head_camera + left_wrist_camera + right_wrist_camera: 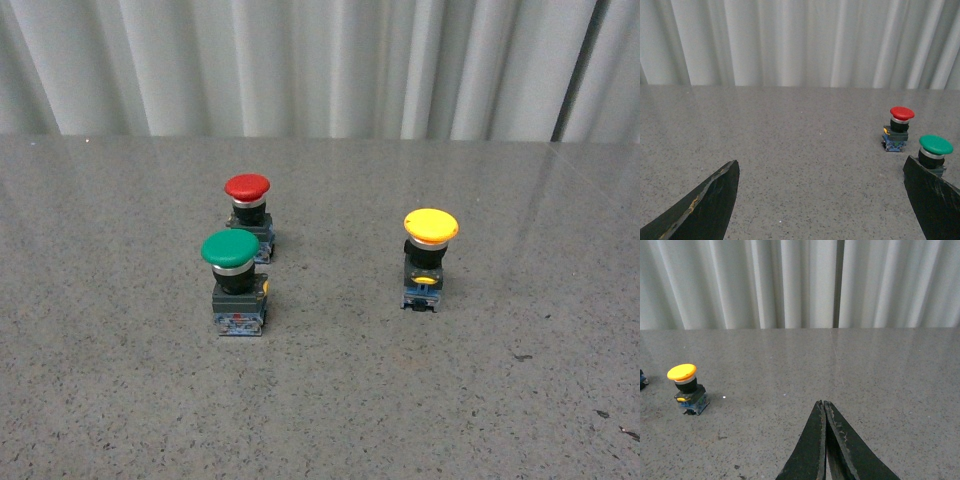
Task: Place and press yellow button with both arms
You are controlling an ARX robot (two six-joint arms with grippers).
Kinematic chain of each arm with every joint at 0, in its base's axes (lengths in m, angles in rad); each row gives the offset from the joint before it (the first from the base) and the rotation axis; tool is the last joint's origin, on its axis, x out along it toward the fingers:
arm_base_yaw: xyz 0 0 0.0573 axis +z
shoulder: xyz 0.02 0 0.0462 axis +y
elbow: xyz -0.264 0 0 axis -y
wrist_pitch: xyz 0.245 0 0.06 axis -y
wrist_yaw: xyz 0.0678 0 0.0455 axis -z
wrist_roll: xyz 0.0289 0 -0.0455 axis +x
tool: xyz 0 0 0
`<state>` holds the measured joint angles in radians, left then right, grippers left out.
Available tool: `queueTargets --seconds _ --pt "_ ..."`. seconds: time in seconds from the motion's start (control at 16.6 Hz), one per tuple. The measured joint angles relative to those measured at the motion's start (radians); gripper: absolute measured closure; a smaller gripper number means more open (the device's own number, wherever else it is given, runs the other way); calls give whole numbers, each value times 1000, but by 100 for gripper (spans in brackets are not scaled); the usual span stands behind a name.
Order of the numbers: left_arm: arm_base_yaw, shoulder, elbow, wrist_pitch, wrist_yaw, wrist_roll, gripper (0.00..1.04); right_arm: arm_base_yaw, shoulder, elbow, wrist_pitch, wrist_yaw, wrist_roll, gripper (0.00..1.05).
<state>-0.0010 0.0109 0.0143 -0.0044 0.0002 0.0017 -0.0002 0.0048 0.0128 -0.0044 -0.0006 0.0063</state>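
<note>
The yellow button (pixel 430 257) stands upright on the grey table, right of centre in the front view, with a wide yellow cap, black body and blue base. No arm shows in the front view. In the right wrist view the yellow button (pixel 686 388) stands well off to the side of my right gripper (pixel 823 404), which is shut with its two black fingers pressed together on nothing. My left gripper (pixel 821 167) is open, fingers wide apart over bare table, and the yellow button is out of that view.
A green-capped button (pixel 236 281) and a red-capped button (pixel 249 215) stand close together left of centre. Both show in the left wrist view, the green one (pixel 935 150) just behind one finger. White pleated curtain (pixel 320 60) lines the table's far edge.
</note>
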Motion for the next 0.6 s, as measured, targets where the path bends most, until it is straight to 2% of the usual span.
queueTargets --seconds 0.18,0.24,0.6 --pt "0 0 0 0 0 0 7 0 0 0 0 0 0 103" --pt "0 0 0 0 0 0 7 0 0 0 0 0 0 98" --pt "0 0 0 0 0 0 7 0 0 0 0 0 0 33"
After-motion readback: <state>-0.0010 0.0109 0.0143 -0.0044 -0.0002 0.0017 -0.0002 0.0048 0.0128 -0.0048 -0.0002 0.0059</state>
